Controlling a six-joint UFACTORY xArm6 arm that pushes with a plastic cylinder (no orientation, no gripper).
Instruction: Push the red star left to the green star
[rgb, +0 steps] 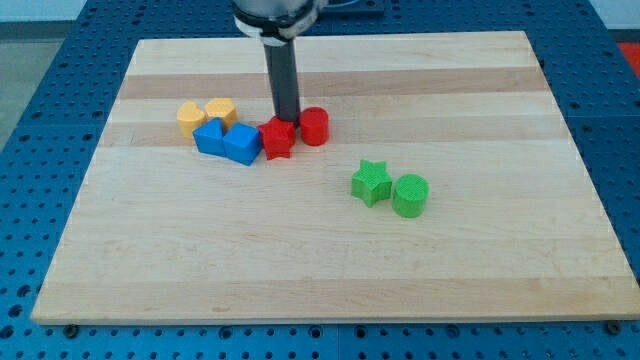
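The red star (277, 139) lies on the wooden board (330, 240), left of centre, touching a blue block (241, 144) on its left. The green star (371, 182) lies lower and to the view's right of it, beside a green cylinder (410, 195). My tip (287, 119) is at the red star's top edge, between the red star and a red cylinder (314, 126). The rod rises straight toward the view's top.
A second blue block (210, 135) touches the first on its left. Two yellow blocks (190, 117) (220, 110) sit just above the blue ones. Blue pegboard (40, 90) surrounds the board.
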